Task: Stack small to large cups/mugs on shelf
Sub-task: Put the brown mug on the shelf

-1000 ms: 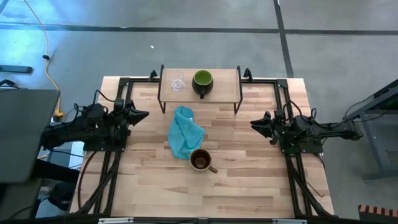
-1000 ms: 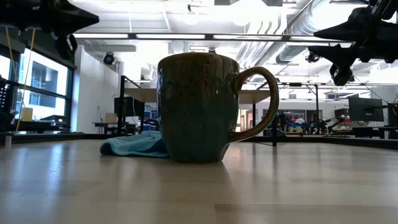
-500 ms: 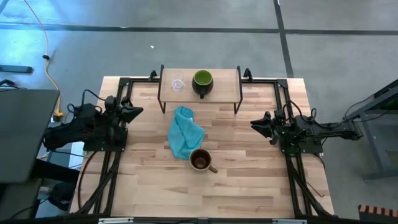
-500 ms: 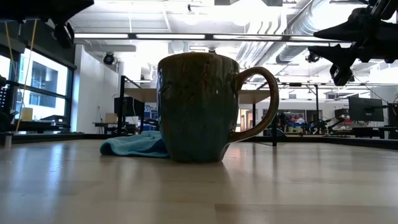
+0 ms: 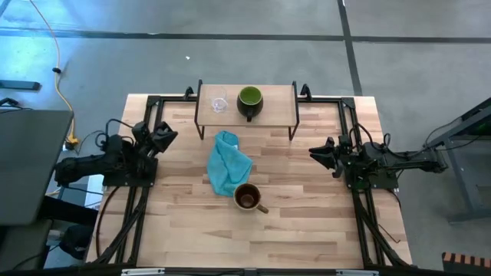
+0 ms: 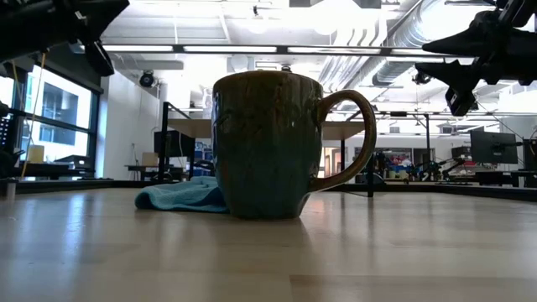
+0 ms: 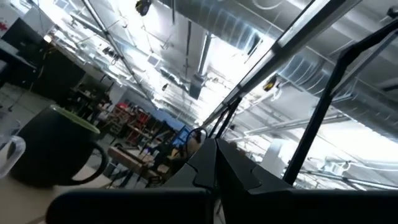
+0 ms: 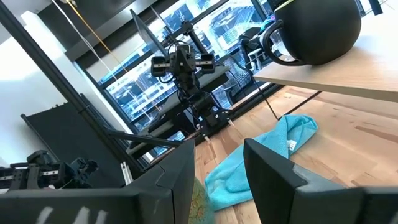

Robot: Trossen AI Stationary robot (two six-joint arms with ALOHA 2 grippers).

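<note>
On the shelf (image 5: 276, 98) at the table's far edge stand a tiny clear glass cup (image 5: 220, 103) and a dark mug with a green inside (image 5: 250, 100). The olive-tan mug (image 5: 247, 198) stands upright on the tabletop near the middle, its handle toward the right, beside the teal cloth (image 5: 228, 162). My left gripper (image 5: 170, 136) hangs shut at the table's left side, tilted upward, holding nothing. My right gripper (image 5: 314, 152) hangs open at the right side, pointing at the table's middle. In the left wrist view the shut fingers (image 7: 214, 167) point above the dark mug (image 7: 50, 146).
The teal cloth (image 8: 264, 155) lies crumpled between the shelf and the olive-tan mug (image 6: 267, 143). Black arm frames run along the table's left (image 5: 126, 207) and right (image 5: 372, 222) sides. Bare wood lies in front of the mug toward the near edge.
My left gripper has drawn back a little toward the table's left edge and tipped its fingers upward, staying shut. The right arm and all cups have kept still.
</note>
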